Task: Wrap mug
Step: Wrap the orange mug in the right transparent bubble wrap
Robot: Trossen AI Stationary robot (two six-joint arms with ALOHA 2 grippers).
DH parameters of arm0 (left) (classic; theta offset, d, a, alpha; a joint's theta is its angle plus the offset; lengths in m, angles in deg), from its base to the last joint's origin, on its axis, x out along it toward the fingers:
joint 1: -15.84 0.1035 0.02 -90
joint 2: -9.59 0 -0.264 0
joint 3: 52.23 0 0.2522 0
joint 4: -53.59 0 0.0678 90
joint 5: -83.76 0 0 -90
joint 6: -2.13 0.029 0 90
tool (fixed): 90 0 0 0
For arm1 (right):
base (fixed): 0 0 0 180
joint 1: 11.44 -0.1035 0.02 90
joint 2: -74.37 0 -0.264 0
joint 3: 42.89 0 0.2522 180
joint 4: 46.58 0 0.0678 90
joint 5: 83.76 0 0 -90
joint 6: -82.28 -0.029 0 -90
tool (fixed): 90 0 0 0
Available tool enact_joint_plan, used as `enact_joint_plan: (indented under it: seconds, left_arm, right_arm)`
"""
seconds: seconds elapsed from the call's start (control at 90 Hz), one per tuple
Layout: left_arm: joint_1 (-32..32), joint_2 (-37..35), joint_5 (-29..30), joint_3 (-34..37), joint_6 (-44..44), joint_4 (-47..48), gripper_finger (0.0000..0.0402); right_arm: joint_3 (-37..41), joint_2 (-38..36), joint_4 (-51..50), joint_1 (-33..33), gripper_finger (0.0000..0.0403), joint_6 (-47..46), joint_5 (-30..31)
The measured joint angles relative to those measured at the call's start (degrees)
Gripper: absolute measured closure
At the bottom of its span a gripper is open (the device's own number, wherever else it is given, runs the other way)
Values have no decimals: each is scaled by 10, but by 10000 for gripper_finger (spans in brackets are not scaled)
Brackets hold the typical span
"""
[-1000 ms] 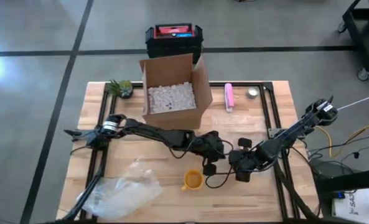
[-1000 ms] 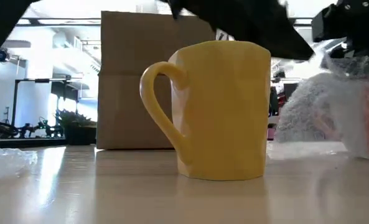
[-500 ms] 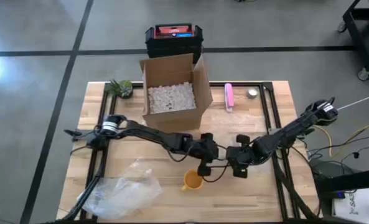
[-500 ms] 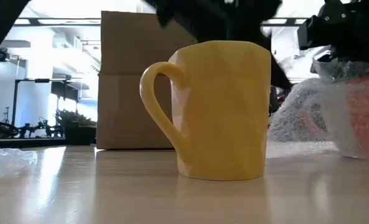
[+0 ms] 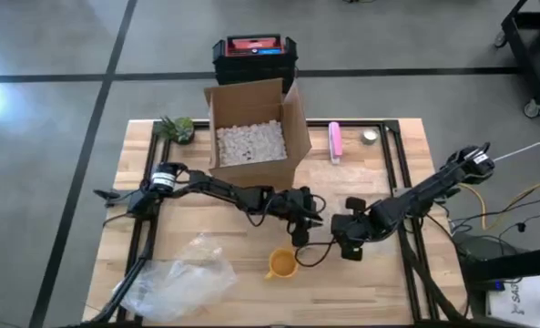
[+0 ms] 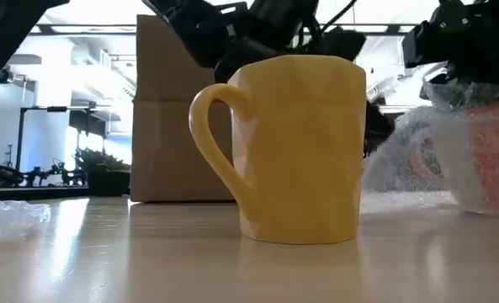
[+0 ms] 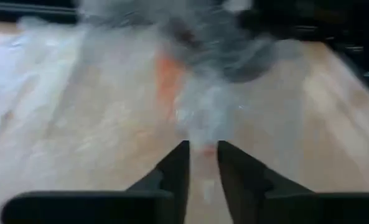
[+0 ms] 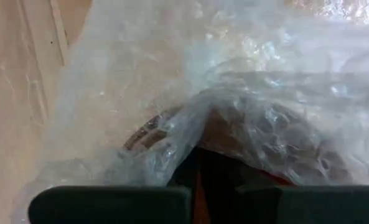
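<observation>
A yellow mug [image 5: 281,264] [image 6: 295,147] stands upright on its base near the table's front edge, and no gripper touches it. Just beyond it my two grippers face each other at a bundle of bubble wrap [image 6: 468,160] [image 8: 252,124] with something orange-red showing through. My left gripper [image 5: 304,223] [image 7: 203,165] comes from the table's left and is slightly open, holding nothing. My right gripper [image 5: 341,232] [image 8: 200,177] comes from the right and is shut under the wrap. My left gripper has no bubble wrap between its two fingertips. It comes about level from the table's left. My right gripper is shut on the bundle, but the wrap's fold [image 8: 178,149] lies over its fingers and hides the place of contact. It reaches in from the table's right.
A loose heap of bubble wrap [image 5: 174,278] lies at the front left. An open cardboard box [image 5: 251,137] of packing fill stands at the back centre. A small plant [image 5: 177,128], a pink object [image 5: 336,141] and a small round tin [image 5: 370,137] sit along the far edge.
My right gripper has carried the bundle toward the table's left and far edge, then held still. My left gripper has shifted toward the far edge. In the low view it has risen above the yellow mug. The yellow mug has stayed put.
</observation>
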State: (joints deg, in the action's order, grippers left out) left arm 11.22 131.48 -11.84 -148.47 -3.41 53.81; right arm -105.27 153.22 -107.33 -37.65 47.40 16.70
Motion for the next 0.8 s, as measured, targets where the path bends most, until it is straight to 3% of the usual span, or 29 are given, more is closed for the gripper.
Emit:
enact_joint_plan:
  seconds: [0.211, 0.367, 0.567, 0.8]
  left_arm:
    - [0, 18, -4, 0, -7, -37, 199]
    - [0, 36, -1, 0, -15, -54, 165]
    - [-4, 54, -8, -17, -12, -101, 183]
    - [-2, 106, -27, -94, -4, -48, 244]
  right_arm:
    - [0, 0, 9, 0, 403, 1, 0]
    - [0, 0, 12, 0, 403, 1, 0]
    - [0, 0, 14, 0, 403, 3, 2]
    - [1, 0, 22, 0, 403, 4, 13]
